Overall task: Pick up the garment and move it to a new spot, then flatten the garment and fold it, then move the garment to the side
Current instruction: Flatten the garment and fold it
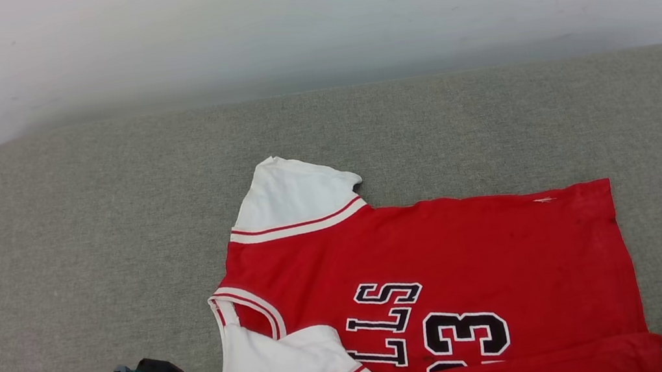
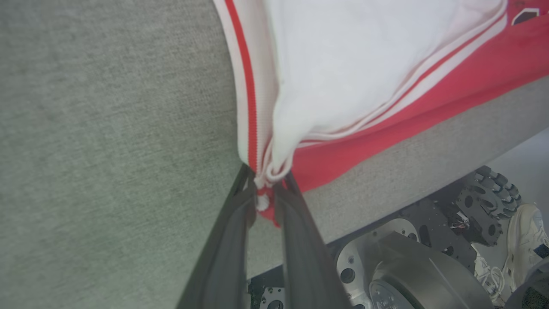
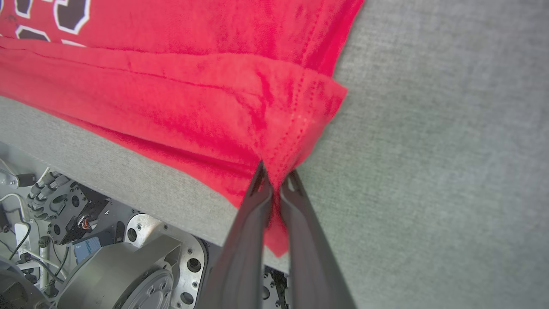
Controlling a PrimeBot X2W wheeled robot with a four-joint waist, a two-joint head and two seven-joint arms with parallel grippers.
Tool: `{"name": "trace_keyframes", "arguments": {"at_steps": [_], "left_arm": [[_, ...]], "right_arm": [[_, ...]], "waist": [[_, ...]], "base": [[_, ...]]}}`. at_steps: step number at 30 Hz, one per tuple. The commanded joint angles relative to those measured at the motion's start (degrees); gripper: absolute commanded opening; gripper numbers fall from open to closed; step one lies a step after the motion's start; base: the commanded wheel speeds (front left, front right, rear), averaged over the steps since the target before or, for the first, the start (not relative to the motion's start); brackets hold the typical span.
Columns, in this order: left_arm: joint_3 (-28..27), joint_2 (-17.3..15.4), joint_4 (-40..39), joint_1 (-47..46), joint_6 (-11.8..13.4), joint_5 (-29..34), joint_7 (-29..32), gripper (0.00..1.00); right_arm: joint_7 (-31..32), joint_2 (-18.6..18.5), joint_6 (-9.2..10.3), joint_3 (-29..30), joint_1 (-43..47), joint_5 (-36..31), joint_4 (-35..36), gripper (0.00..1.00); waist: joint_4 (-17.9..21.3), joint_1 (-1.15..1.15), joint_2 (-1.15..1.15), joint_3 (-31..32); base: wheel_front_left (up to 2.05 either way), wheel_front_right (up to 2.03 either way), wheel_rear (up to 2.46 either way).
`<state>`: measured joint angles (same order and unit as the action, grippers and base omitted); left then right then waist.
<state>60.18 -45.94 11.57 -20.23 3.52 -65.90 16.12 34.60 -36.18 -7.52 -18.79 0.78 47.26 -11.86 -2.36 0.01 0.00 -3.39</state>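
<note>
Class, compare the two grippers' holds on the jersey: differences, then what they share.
The left gripper pinches bunched white, stripe-trimmed sleeve fabric; the right gripper pinches a plain red hem corner. The left gripper's fingers stand slightly apart around a thick wad; the right gripper's nearly meet. Both are shut on the garment at the grey surface's front edge.

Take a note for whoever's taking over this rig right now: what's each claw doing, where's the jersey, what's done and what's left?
Red basketball jersey: front up on the grey padded surface, collar to the robot's left, near edge at the surface's front edge, turned up over part of the lettering.
Left claw: shut on its near sleeve corner, at the striped trim.
Right claw: shut on its near hem corner.
Done: looks spread mostly flat.
Left: finish the fold, then move it aside.
</note>
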Motion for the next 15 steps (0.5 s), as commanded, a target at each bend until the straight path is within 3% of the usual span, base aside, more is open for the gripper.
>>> {"name": "trace_keyframes", "arguments": {"at_steps": [1,2,10,15], "left_arm": [[-0.28,0.05,1.00,0.49,-0.06,0.20,-0.76,0.74],[-0.37,-0.04,1.05,0.13,-0.16,1.01,-1.53,1.00],[-1.96,-1.40,-0.25,-1.08,0.49,2.78,-5.96,1.00],[-4.21,-2.65,-2.11,-2.99,2.44,5.34,-10.11,1.00]], "right_arm": [[-1.08,0.35,0.07,-0.04,0.26,-0.48,-0.46,0.95],[-2.00,0.57,0.07,0.14,0.08,-0.61,-0.51,1.00],[-11.98,1.74,0.06,3.36,-1.06,-3.15,1.13,1.00],[-21.37,4.99,0.06,8.65,-2.10,-7.55,3.39,1.00]], "waist": [[-0.07,-0.01,0.00,0.28],[-0.11,-0.01,0.00,0.51],[-0.14,-0.01,0.00,2.78],[0.40,-0.01,0.00,2.99]], "base": [[0.00,0.00,0.00],[0.00,0.00,0.00],[0.00,0.00,0.00],[0.00,0.00,0.00]]}}
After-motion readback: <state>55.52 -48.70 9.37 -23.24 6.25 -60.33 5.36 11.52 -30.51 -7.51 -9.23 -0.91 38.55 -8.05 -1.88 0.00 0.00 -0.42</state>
